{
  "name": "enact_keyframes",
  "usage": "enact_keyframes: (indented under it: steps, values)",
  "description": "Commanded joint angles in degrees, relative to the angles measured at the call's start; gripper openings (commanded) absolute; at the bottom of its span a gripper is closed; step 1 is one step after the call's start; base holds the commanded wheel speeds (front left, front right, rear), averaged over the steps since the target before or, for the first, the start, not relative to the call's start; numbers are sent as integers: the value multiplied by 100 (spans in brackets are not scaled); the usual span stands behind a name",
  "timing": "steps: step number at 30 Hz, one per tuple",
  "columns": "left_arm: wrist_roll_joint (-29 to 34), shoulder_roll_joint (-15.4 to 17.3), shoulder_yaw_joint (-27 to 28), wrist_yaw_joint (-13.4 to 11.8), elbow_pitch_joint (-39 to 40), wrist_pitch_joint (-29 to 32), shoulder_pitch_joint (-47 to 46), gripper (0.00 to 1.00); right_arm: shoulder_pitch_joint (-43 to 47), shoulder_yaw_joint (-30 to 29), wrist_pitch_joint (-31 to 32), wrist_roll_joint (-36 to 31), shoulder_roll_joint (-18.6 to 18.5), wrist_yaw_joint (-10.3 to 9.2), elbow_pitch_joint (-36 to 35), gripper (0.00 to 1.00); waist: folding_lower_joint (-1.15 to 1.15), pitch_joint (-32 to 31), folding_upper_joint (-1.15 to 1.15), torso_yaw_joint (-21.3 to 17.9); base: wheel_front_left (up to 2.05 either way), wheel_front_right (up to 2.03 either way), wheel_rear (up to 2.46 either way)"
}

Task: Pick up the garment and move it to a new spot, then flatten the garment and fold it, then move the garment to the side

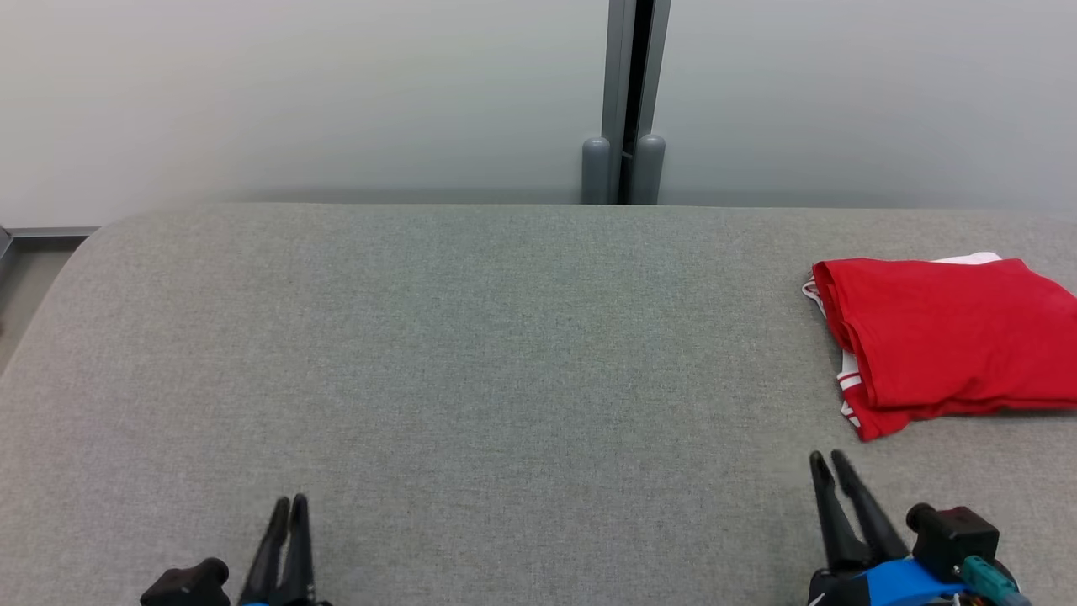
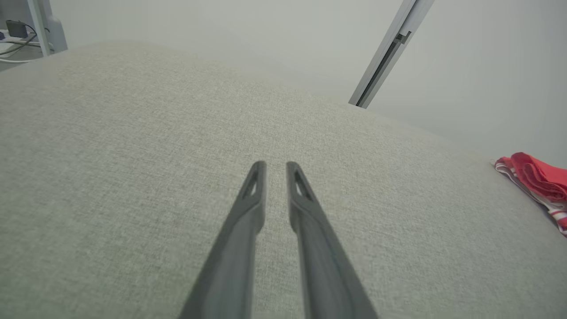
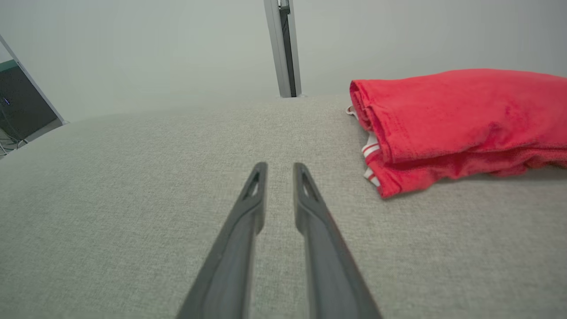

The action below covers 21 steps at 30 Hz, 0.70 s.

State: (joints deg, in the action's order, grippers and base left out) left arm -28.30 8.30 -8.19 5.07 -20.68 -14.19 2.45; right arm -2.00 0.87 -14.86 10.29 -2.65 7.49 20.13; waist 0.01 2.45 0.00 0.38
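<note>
Left gripper (image 1: pixel 291 501) sits low over the table (image 1: pixel 505 353) at its near edge, left part. Fingers close together, a slim gap between the tips, nothing in them. Tips point toward the table's far edge, just above the grey fabric top; contact with the top can't be judged.

Right gripper (image 1: pixel 827 457) is over the table's near edge, right part. Same posture: two dark fingers a little apart, narrow gap, nothing held. Blue housing (image 1: pixel 900 581) and a black connector block (image 1: pixel 951 526) show at its base.

The middle of the table is plain grey woven cover, flat, corners rounded at the left.

Garment (image 1: pixel 951 337): red, folded into a thick flat bundle, lying on the table's right side, past the midline toward the far edge. Its right end is cut off by the head view's edge. White trim with red stripes (image 1: pixel 848 383) peeks out at the bundle's left end, between the layers. Fold edges are stacked and the top layer is smooth with a few soft creases. It lies beyond the right gripper's tips, apart from them, not touched by either gripper.

Behind the table's far edge, around the middle, a grey vertical post (image 1: pixel 624 101) with a dark slot stands against a pale wall (image 1: pixel 294 93).
</note>
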Motion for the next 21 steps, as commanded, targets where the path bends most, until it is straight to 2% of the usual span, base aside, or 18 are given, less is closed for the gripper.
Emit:
enact_keyframes:
  steps: [1,21]
  values:
    - [-18,-8,4,1,-22,6,6,0,6,-2,10,20,1,0,25,0,0,-1,0,0,0,0,0]
    - [-1564,-147,366,61,105,511,-209,0,-93,-183,537,2007,-3,0,-89,0,0,-35,0,-5,0,0,0]
